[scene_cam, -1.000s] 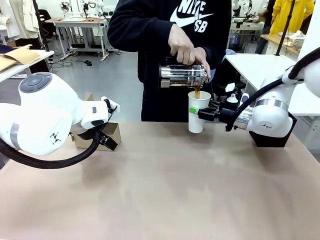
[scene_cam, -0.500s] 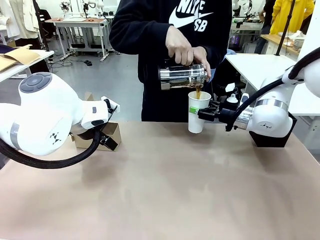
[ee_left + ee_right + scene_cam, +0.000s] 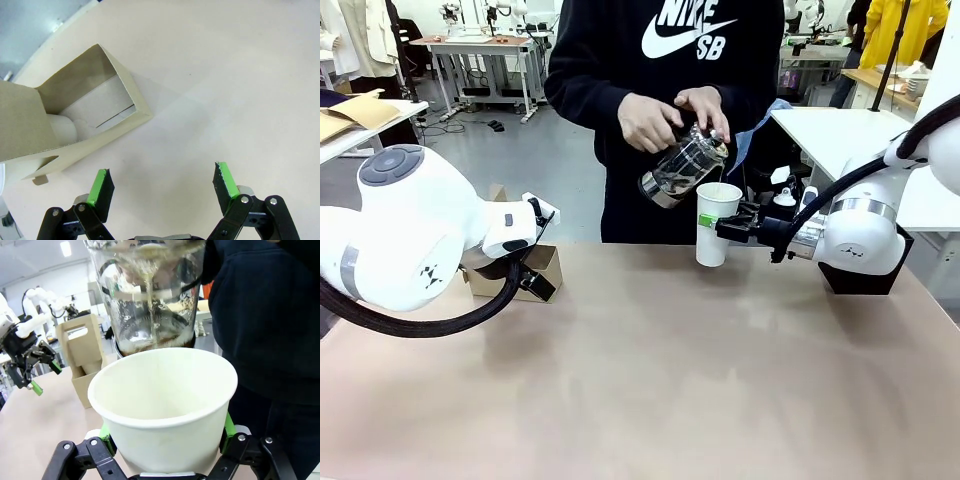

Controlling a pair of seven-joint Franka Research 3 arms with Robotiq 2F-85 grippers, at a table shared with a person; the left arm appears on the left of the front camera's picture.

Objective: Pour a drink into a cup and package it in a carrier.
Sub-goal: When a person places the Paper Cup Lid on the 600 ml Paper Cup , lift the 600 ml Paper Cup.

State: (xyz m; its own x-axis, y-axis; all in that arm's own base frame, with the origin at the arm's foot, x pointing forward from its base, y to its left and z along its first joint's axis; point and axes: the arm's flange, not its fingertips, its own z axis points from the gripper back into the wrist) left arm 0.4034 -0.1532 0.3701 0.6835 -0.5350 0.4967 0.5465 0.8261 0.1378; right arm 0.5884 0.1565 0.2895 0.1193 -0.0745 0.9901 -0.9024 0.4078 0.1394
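Observation:
At the far side of the table a person holds the glass jug (image 3: 682,165) tilted, its lid end just above the white cup (image 3: 717,222). A thin layer of brown drink (image 3: 155,342) lies in the jug's base. My right gripper (image 3: 732,228) is shut on the cup's side, and in its wrist view the green pads (image 3: 227,427) press against the cup (image 3: 165,405). The inside of the cup that shows looks white. My left gripper (image 3: 162,182) hangs open over bare table beside the brown carrier (image 3: 75,115), which stands at the left (image 3: 548,262).
The tabletop (image 3: 650,380) lies bare in the middle and front. My bulky left arm (image 3: 410,240) covers part of the carrier in the front view. A black block (image 3: 865,278) sits under my right arm. Other tables stand behind the person.
The person has tipped the jug back from level to slanted, base down, and the brown stream into the cup has stopped. Neither arm has moved.

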